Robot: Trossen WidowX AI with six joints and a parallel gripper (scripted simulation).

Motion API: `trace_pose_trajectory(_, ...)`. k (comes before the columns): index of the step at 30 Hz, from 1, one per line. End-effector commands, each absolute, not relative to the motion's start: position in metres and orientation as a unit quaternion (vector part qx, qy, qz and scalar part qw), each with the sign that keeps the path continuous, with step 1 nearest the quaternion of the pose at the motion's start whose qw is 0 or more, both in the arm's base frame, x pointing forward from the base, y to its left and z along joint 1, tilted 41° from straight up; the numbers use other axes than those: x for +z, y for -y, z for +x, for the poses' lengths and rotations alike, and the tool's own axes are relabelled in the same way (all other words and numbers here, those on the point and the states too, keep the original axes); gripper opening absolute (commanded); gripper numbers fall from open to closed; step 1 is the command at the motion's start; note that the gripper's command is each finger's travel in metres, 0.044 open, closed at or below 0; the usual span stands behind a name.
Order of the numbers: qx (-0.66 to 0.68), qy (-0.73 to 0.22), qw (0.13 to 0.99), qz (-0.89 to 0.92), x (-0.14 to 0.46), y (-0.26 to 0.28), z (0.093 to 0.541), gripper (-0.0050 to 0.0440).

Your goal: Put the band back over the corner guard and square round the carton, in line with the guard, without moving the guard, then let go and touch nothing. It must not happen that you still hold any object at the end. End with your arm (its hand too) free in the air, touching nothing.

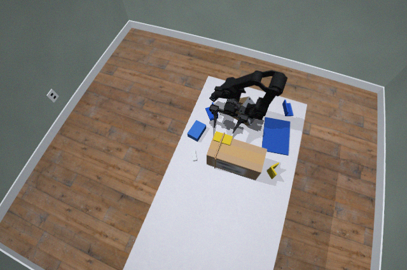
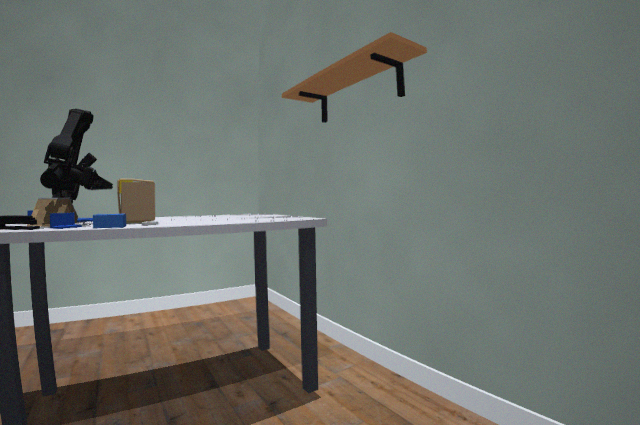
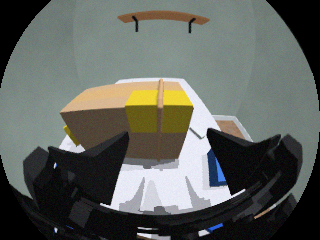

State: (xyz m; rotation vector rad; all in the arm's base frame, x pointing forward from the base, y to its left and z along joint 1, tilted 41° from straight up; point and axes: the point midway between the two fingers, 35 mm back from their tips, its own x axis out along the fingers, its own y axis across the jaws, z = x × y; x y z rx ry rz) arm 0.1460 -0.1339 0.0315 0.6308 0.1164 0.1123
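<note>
The surface (image 1: pixel 210 214) is plain white, carried on dark grey legs (image 2: pixel 308 306). The carton (image 1: pixel 245 157) is tan cardboard with a dark, blurred printed patch on its side. The corner guard (image 1: pixel 222 137) is bright yellow; the band (image 1: pixel 219 148) across it is thin and tan. A second angle piece (image 1: pixel 272 170) is yellow. The flat mat (image 1: pixel 276 135), the block (image 1: pixel 196 129) and the bracket (image 1: pixel 287 108) are blue. The arm (image 1: pixel 259 84) and claw (image 1: pixel 226 123) are black. The floor (image 1: pixel 98 148) shows brown wood-plank grain. The walls (image 2: pixel 491 203) are grey-green, the skirting (image 1: pixel 229 48) pale grey. The shelf (image 2: pixel 356 66) is orange-brown on black brackets.
</note>
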Motion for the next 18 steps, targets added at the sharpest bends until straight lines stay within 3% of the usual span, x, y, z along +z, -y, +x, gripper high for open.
trace_pose_trajectory(1,0.053,-0.056,0.947,0.311,0.032,0.135,0.146,0.044)
trace_pose_trajectory(8,0.053,-0.056,0.948,0.31,0.033,0.137,0.146,0.044)
trace_pose_trajectory(18,0.033,-0.072,0.961,0.266,0.093,0.2,0.131,0.044)
